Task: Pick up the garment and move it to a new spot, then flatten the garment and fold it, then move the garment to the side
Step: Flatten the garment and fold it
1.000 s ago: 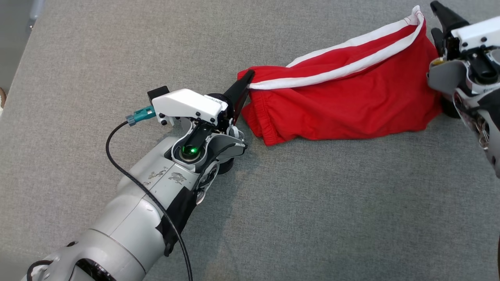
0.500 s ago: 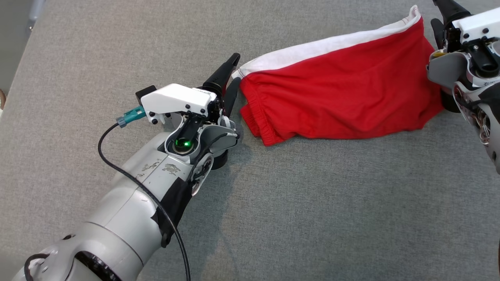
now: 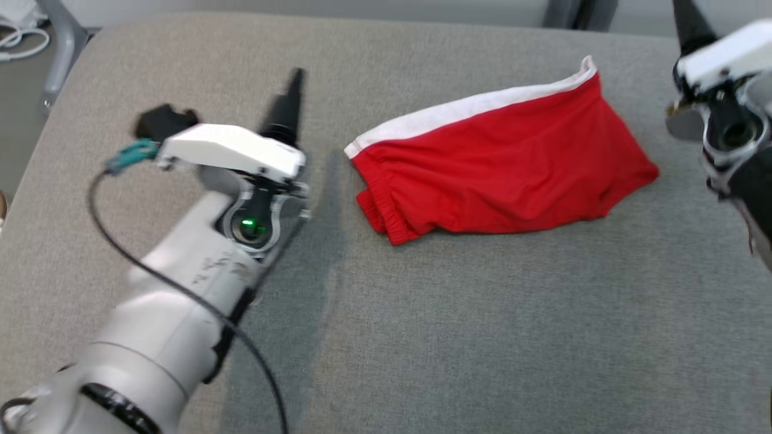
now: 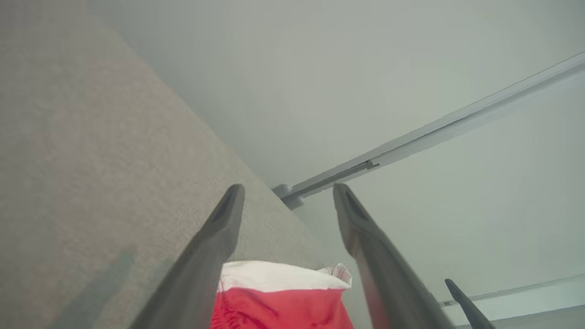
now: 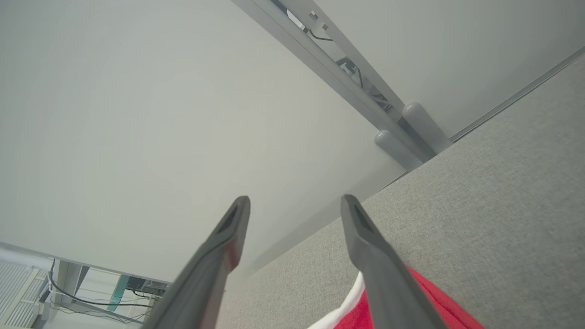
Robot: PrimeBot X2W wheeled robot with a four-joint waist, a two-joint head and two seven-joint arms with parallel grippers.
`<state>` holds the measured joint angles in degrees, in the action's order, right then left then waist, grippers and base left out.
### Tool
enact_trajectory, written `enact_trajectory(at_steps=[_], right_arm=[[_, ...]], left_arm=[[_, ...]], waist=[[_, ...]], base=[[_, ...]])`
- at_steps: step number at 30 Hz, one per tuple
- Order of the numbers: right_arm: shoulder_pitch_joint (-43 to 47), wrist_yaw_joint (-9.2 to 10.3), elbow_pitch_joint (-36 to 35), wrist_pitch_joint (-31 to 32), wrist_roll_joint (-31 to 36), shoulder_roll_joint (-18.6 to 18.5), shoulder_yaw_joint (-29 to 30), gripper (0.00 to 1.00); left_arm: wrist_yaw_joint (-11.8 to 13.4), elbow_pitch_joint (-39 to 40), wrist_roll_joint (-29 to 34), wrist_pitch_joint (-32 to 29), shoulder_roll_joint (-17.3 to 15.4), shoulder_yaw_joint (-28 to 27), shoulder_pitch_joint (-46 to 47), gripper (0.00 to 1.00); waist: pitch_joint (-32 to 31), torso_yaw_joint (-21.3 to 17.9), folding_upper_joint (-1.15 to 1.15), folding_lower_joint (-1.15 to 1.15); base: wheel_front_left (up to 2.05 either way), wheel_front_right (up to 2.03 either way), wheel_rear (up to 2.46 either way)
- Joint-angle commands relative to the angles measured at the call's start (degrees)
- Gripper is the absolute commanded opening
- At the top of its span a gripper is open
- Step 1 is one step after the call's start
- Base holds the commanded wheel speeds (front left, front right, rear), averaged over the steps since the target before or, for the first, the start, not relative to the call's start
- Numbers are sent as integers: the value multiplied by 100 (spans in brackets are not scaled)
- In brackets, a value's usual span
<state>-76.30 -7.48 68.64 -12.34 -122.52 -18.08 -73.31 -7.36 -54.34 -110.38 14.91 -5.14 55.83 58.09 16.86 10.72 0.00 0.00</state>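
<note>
Red shorts (image 3: 500,169) lie on the grey counter (image 3: 482,337), between the arms. Long axis runs left-right, right end slightly farther away. Elastic waistband end points left; white stripe along far edge. Left pincer (image 4: 288,191) open, empty. Right pincer (image 5: 295,198) same.

- A grey fabric-covered surface (image 3: 482,313) lay across most of the head view.
- A grey metal leg (image 3: 60,48) stood beyond its far left corner, with a white cord (image 3: 24,39) beside it.
- A pale wall (image 5: 137,114) rose behind the surface.
- A grey rail (image 5: 320,55) crossed the wall, ending at two rounded caps (image 5: 411,137).
- Dark cables (image 5: 87,299) hung low against the wall.
</note>
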Motion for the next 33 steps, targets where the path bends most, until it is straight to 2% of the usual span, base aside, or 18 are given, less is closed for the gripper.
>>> enact_trajectory(at_steps=[1, 4, 6, 9, 12, 13, 16, 20, 23, 26, 33], right_arm=[[291, -2, -229, -195, 535, -194, -12, 100], [580, -2, -495, -292, 1091, -444, 66, 100], [660, -2, -509, -294, 1618, -568, 336, 100], [1034, -2, -618, -288, 2541, -617, 927, 100], [1428, -2, -842, -289, 3527, -740, 1764, 100], [1428, -2, -842, -289, 3527, -740, 1764, 100], [2064, -2, -1202, -290, 4557, -741, 2721, 100], [3025, -2, -1784, -290, 5935, -605, 4166, 100], [3771, -2, -2235, -292, 6841, -325, 5136, 100], [4387, -2, -2622, -292, 7747, -42, 5863, 100], [5386, -1, -3220, -291, 9473, 610, 6947, 100]], left_arm=[[-17, -150, 815, 24, -105, -537, -165, 100], [-18, -78, 2382, 27, -180, -1491, -557, 100], [20, 156, 3536, 28, -235, -2189, -947, 100], [342, 969, 5236, 28, -112, -3148, -1805, 100], [601, 1787, 6568, 29, 25, -3813, -2651, 100], [601, 1787, 6568, 29, 25, -3813, -2651, 100], [706, 2361, 7577, 28, 139, -4173, -3291, 100], [713, 2780, 8394, 30, 193, -4442, -3898, 100], [682, 3023, 8624, 30, 210, -4453, -4214, 100], [749, 3216, 8819, 29, 204, -4403, -4492, 100], [890, 3497, 9119, 30, 210, -4300, -4937, 100]], waist=[[-282, -165, 0, 0], [-500, -279, 0, 0], [-613, -374, 0, 0], [-765, -515, 0, 0], [-889, -643, 0, 0], [-889, -643, 0, 0], [-981, -739, 0, 0], [-1089, -827, 0, 0], [-1159, -871, 0, 0], [-1232, -897, 0, 0], [-1381, -916, 0, 0]], base=[[0, 0, 0], [0, 0, 0], [0, 0, 0], [0, 0, 0], [0, 0, 0], [0, 0, 0], [0, 0, 0], [0, 0, 0], [0, 0, 0], [0, 0, 0], [0, 0, 0]])
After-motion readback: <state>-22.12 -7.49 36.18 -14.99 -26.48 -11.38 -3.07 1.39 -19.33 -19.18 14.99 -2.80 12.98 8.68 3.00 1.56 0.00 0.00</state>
